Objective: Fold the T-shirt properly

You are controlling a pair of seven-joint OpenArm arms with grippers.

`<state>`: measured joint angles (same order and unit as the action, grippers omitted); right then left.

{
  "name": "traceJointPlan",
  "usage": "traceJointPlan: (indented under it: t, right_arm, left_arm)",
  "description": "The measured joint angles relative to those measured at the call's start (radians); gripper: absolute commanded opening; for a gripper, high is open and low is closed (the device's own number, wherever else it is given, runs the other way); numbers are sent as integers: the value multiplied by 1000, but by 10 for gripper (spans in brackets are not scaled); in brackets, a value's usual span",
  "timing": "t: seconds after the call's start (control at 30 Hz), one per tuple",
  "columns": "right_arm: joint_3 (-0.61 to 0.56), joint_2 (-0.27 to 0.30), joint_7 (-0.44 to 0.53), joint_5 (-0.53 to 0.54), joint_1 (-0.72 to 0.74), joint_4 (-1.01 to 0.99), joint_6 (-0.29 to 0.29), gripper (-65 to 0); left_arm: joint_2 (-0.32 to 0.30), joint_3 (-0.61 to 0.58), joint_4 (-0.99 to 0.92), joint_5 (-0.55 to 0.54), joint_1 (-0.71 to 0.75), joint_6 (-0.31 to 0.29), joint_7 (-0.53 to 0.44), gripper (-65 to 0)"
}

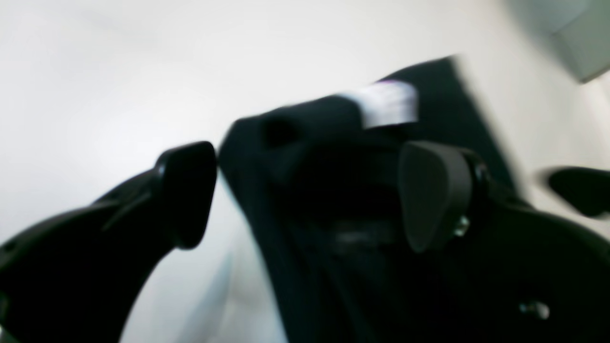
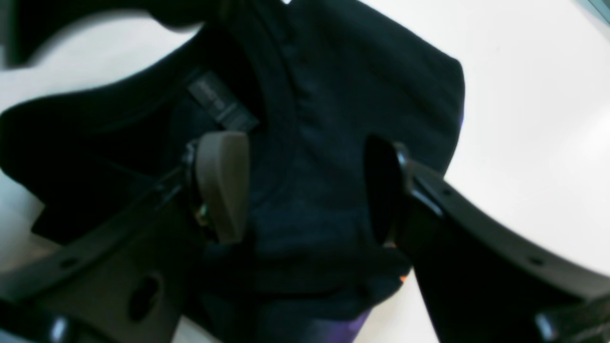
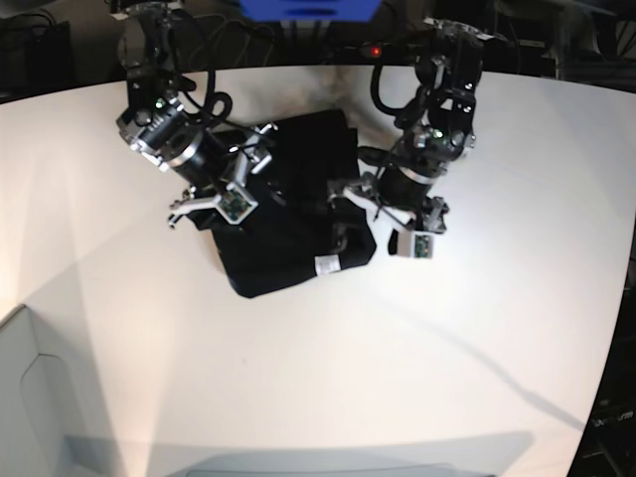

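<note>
Both grippers, left gripper (image 1: 305, 195) and right gripper (image 2: 305, 190), are hovering with jaws spread, grasping nothing, over the bunched T-shirt (image 3: 288, 214); each should be pinching one layer's edge evenly.

- Base view looks down from high above the white round counter (image 3: 477, 328), well back.
- Both wrist views sit close behind their hands, sharing the black soft-fabric T-shirt (image 3: 288, 224).
</note>
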<state>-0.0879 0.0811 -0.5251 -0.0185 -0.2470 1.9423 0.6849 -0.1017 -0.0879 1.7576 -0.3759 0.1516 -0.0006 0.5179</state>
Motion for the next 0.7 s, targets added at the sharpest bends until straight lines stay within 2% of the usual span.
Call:
traceJointPlan:
  t: [0.17, 0.37, 0.43, 0.57, 0.7]
  right_arm:
    - [-1, 3, 2, 0, -6, 0, 0, -269]
    - [0, 2, 9, 3, -24, -20, 0, -269]
    - [13, 2, 9, 3, -27, -38, 0, -269]
    - [71, 1, 2, -1, -36, -35, 0, -268]
    - [116, -2, 10, 0, -54, 10, 0, -267]
  left_arm:
    - [-1, 140, -161, -3, -98, 16, -55, -69]
    - [-3, 180, -178, -154, -124, 10, -57, -69]
    - [-4, 185, -176, -169, -102, 12, -63, -69]
    - [-57, 185, -162, -216, -2, 14, -52, -69]
    - [-92, 223, -65, -335, 125, 25, -65, -69]
